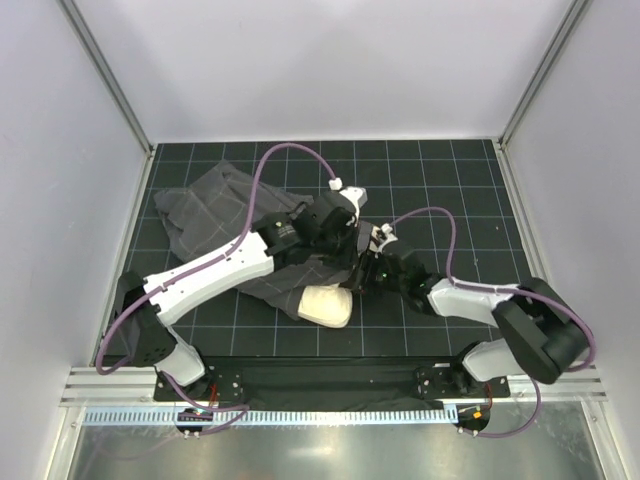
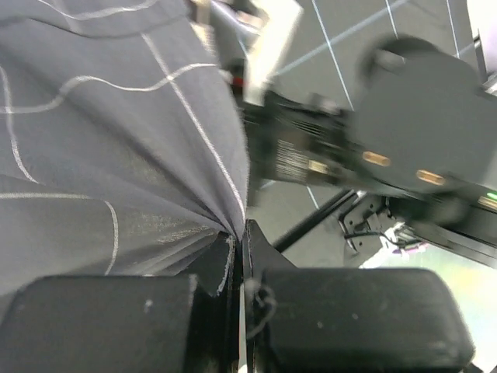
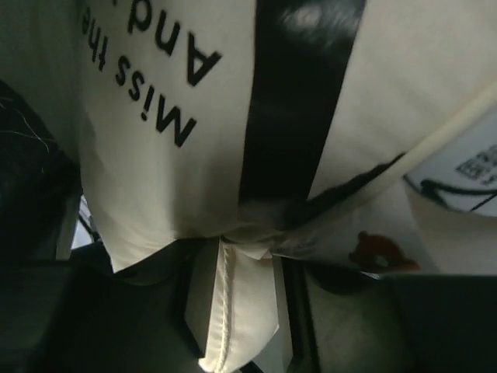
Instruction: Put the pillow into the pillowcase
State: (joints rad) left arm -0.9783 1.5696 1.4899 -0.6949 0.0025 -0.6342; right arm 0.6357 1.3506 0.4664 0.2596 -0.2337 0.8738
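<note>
At surface point(image 1: 420, 170) centre: left pincer point(image 2: 239, 237) clamped on pillowcase point(image 2: 93, 140) edge; right pincer point(image 3: 233, 264), at its 6 o'clock, clamped on pillow point(image 3: 147, 179) seam.

Matt dark grey woven cloth pillowcase point(image 1: 205, 212), smooth cream cloth pillow point(image 1: 325, 305), matt black table mat point(image 1: 430, 170)

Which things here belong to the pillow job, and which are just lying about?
For the job: pillow, gripped by the right tool; pillowcase, pinched by the left tool.
Just there: black grid mat; purple cables on the arms.
</note>
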